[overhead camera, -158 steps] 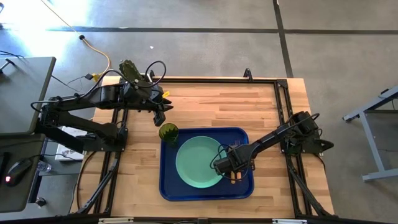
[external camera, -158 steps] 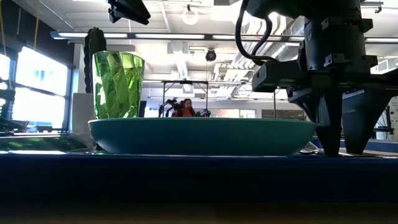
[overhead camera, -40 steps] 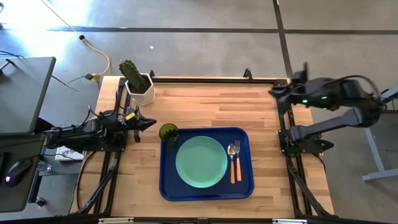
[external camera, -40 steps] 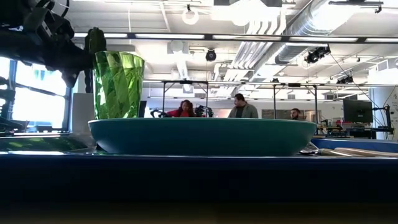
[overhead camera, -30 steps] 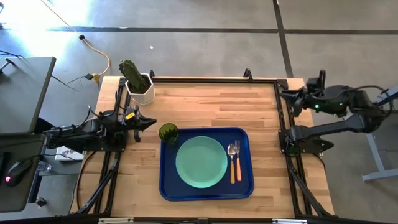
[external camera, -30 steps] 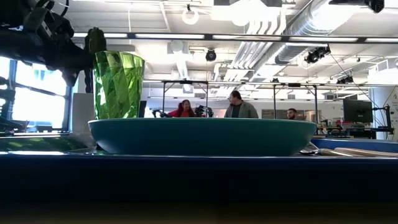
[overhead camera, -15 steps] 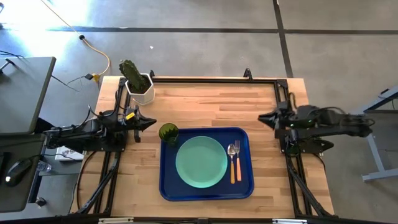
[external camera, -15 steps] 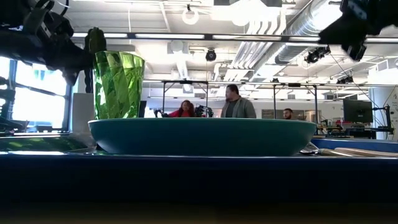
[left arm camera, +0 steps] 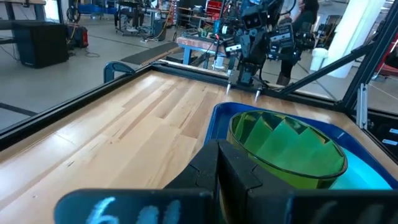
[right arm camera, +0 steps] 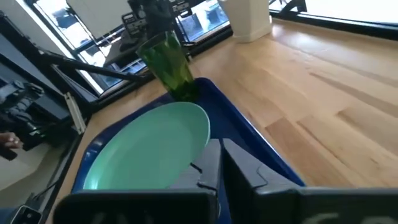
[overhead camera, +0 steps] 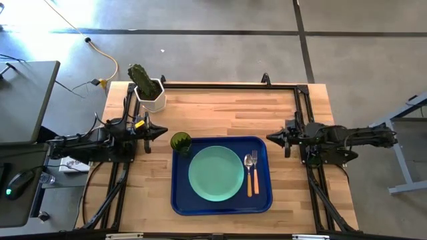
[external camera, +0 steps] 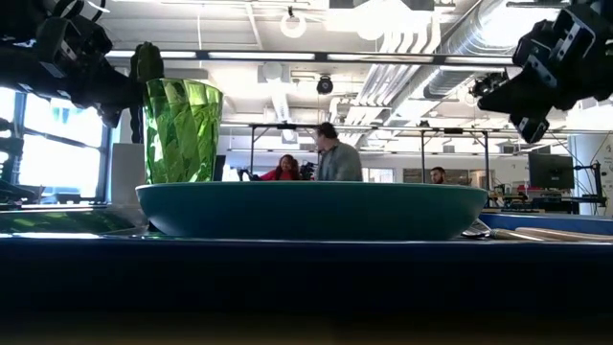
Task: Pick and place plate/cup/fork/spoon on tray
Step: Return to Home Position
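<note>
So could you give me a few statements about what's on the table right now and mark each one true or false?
1. The plate lies on the blue tray. True.
2. The fork and spoon lie on the bare wood. False: both lie on the tray, beside the plate.
3. The cup stands upright at a tray corner. True.
4. The right gripper is holding the fork. False: it is shut, holds nothing, off the tray's edge.
5. The cactus pot stands on the tray. False: it stands on the table's far left corner.
</note>
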Robot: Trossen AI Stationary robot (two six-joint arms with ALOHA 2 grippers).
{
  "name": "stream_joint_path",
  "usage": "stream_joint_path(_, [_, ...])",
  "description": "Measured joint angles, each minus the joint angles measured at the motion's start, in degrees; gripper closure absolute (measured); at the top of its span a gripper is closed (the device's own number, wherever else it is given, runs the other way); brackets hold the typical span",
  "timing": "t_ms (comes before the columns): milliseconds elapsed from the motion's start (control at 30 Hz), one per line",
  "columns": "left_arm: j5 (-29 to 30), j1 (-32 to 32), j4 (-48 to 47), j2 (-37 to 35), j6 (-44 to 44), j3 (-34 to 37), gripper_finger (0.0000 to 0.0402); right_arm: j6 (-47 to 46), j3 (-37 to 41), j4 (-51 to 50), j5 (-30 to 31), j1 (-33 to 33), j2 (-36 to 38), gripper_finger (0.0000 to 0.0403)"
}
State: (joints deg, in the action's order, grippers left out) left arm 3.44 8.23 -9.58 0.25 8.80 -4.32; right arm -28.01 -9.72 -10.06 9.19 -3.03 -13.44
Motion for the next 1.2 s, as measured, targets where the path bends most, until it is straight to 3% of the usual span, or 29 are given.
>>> stream_joint_path(433, [0.09,0.0,-0.01,0.0,3.08,0.0,0.0401,1.47,5.34,4.55,-9.4,0.0,0.1,0.04])
stream_joint_path(1200, [0.2,0.0,-0.02,0.0,3.06,0.0,0.0401,2.55,5.95,3.78,-7.91,0.0,0.01,0.0402])
